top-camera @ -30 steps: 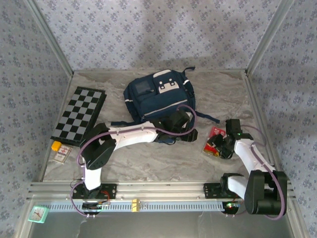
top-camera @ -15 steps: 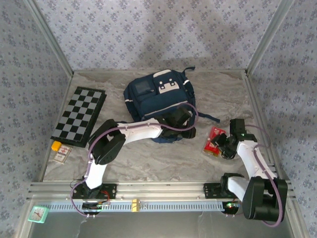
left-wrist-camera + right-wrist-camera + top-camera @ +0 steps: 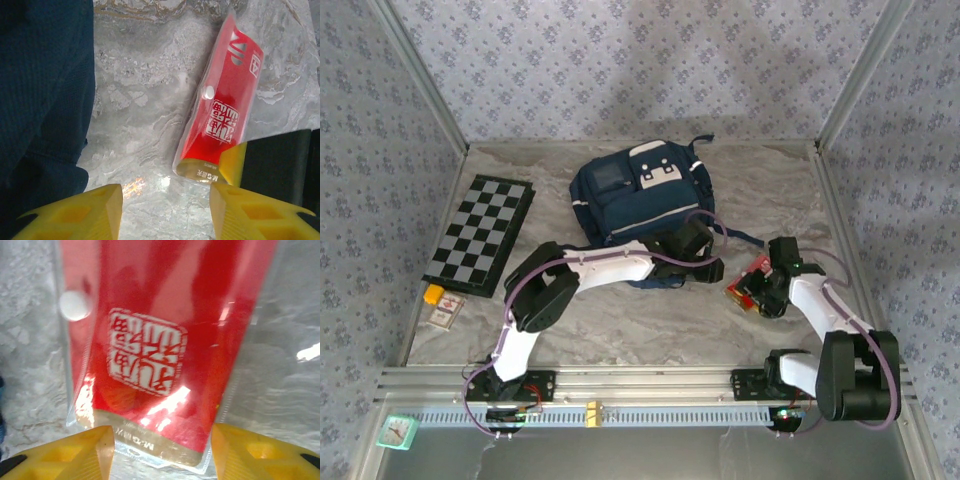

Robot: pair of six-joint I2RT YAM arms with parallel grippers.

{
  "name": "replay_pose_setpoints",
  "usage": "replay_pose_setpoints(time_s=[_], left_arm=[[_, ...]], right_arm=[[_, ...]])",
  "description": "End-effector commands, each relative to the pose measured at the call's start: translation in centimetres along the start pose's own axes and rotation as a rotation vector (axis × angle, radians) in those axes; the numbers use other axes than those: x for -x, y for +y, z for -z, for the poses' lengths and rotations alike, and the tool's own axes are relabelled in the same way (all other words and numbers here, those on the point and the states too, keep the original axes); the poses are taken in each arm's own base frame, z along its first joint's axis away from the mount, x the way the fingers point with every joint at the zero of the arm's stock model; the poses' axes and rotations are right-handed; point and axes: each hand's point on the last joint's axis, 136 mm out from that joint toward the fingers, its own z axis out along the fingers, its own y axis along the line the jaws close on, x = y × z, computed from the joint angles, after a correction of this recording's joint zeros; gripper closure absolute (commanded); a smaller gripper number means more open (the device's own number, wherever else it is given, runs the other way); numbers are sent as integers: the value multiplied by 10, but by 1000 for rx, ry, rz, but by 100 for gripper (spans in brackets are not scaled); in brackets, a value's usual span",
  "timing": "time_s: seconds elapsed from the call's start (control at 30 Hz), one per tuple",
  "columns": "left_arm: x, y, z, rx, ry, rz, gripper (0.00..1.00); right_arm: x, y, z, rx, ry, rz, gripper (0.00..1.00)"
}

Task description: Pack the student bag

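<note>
The student bag [image 3: 635,195] lies at the back middle of the table, navy with white patches; its dark fabric [image 3: 40,100] runs down the left side of the left wrist view. My left gripper [image 3: 708,264] [image 3: 165,212] hovers open over bare table just right of the bag, with nothing between its fingers. A red packet in a clear sleeve [image 3: 744,286] [image 3: 225,110] [image 3: 165,335] lies to the right. My right gripper [image 3: 763,296] [image 3: 162,457] is open, with a yellow finger [image 3: 70,452] on each side of the packet's near end.
A chessboard [image 3: 480,230] lies at the left, with a small card box [image 3: 442,314] and an orange piece [image 3: 433,293] in front of it. A bag strap [image 3: 740,238] trails toward the right arm. Metal frame rails border the table; a small clock [image 3: 395,430] sits beyond the near edge.
My left gripper has reached further right, off the bag toward the packet. The right gripper has shifted left and the packet has slid a little left with it.
</note>
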Motion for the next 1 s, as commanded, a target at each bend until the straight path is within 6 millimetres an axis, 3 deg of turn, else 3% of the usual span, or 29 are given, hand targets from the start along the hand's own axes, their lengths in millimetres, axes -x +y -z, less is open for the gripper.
replay_pose_setpoints(time_s=[0.0, 0.2, 0.53, 0.73, 0.97], left_arm=[[2, 4, -9, 5, 14, 18, 53], [11, -7, -16, -20, 9, -38, 63], [6, -17, -50, -21, 65, -111, 75], [-1, -17, -65, -28, 102, -112, 81], [-10, -10, -82, -7, 142, -108, 87]], right_arm=[[1, 14, 7, 39, -15, -9, 47], [6, -12, 21, -20, -14, -34, 48], [10, -21, -1, 41, 60, -77, 44], [12, -20, -9, 62, 62, -79, 41], [16, -2, -10, 165, 68, -82, 41]])
